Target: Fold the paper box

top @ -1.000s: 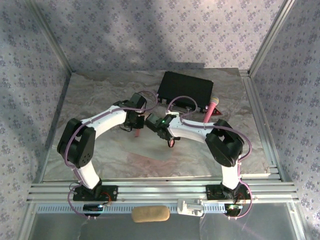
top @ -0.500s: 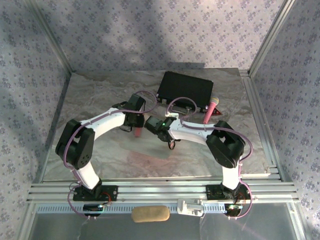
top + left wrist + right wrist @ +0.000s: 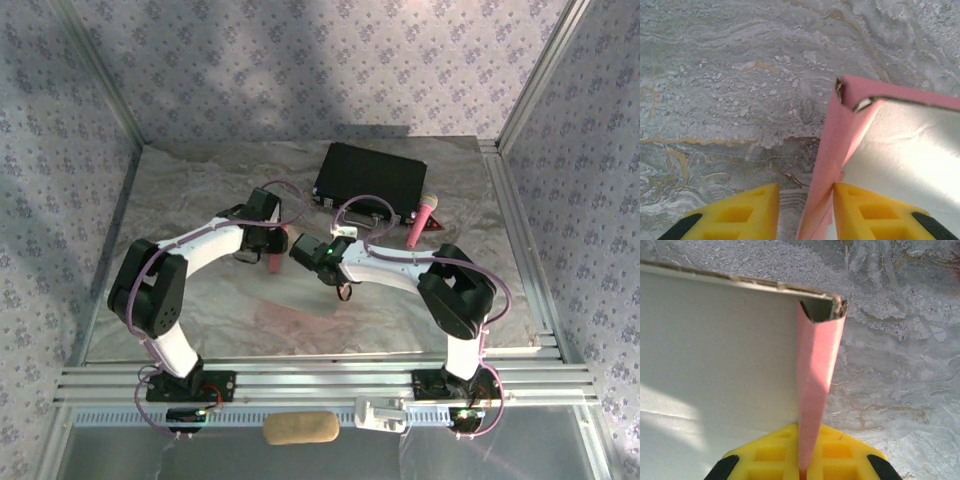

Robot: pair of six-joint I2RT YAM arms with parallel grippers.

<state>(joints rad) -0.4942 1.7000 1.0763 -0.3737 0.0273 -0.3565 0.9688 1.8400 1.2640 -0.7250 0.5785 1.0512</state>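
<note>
- The box is near the middle of the table, between the two grippers. In the top view the arms hide most of it.
- In the left wrist view one pink wall of the box stands upright, with a folded corner at its far end. The pale inside face lies to the right of this wall.
- The left gripper has its jaws apart, with the pink wall between them. The wall touches the finger on the right side of this view, and a clear gap separates it from the other finger.
- The right gripper has its jaws pressed together on another pink wall, so it clamps the box. This wall also stands upright and meets a pale panel at a folded corner.
- A black case lies near the far edge of the table, right of the middle.
- A pink microphone lies just beside the right end of the case.
</note>
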